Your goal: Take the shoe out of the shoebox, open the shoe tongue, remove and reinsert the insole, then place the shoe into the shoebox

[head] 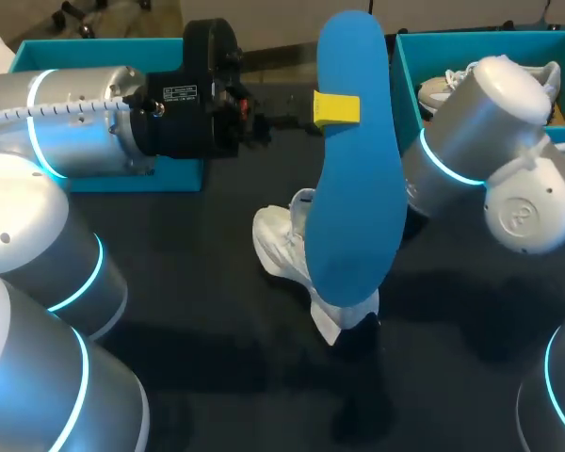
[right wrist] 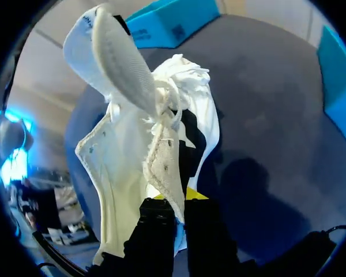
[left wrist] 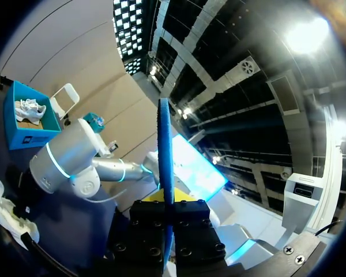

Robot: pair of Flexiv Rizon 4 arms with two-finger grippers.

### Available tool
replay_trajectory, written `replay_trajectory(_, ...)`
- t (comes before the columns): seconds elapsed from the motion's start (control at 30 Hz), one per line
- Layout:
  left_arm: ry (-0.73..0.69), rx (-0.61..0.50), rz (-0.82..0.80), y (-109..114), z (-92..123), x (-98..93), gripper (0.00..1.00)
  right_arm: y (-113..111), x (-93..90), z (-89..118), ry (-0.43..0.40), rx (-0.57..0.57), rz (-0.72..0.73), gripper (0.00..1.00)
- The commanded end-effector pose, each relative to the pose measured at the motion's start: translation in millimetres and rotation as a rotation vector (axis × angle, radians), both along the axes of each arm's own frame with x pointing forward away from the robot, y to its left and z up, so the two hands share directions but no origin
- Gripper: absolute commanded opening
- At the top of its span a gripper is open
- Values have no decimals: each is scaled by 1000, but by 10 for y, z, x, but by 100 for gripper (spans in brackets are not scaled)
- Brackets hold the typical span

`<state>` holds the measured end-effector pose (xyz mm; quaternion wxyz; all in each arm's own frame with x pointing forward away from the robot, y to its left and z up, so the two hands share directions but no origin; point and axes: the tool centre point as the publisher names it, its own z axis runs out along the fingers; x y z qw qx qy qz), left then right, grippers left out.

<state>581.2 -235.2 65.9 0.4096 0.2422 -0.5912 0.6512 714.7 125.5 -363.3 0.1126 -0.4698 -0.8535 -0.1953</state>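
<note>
My left gripper (head: 337,109) is shut on a blue insole (head: 358,169) and holds it up on end above the table's middle. In the left wrist view the insole (left wrist: 165,150) shows edge-on, pinched between the fingers of that gripper (left wrist: 168,203). The white shoe (head: 284,247) sits on the dark table behind and under the insole. My right gripper (right wrist: 176,203) is shut on the shoe's side wall by the eyelets (right wrist: 161,167). The tongue (right wrist: 118,60) is folded up and away from the opening. In the head view the insole hides the right gripper.
A teal shoebox (head: 480,42) at the back right holds another pale shoe (head: 441,91). A second teal box (head: 94,55) stands at the back left behind my left arm. My right arm's elbow (head: 490,141) hangs close over the right box.
</note>
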Motion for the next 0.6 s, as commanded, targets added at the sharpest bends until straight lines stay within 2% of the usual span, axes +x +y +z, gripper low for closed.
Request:
replay_trajectory(0.03, 2, -4, 10, -10, 6, -52, 0, -37, -166, 83, 23, -36, -333, 0)
replay_trajectory(0.07, 2, -4, 10, -10, 6, -52, 0, -19, -179, 99, 10, -34, -350, 0)
replay_trajectory(0.13, 2, -4, 10, -10, 6, -52, 0, 4, -207, 110, 2, -104, -411, 0)
replay_trajectory(0.2, 2, -4, 10, -10, 6, -52, 0, 9, -224, 107, -63, -97, -470, 0)
replay_trajectory(0.27, 2, -4, 10, -10, 6, -52, 0, -10, -235, 97, -89, -123, -524, 0)
replay_trajectory(0.4, 2, -4, 10, -10, 6, -52, 0, -10, -210, 87, -117, -163, -550, 0)
replay_trajectory(0.53, 2, -4, 10, -10, 6, -52, 0, 2, -156, 98, -131, -263, -568, 0)
replay_trajectory(0.6, 2, -4, 10, -10, 6, -52, 0, -13, -136, 84, -154, -258, -583, 0)
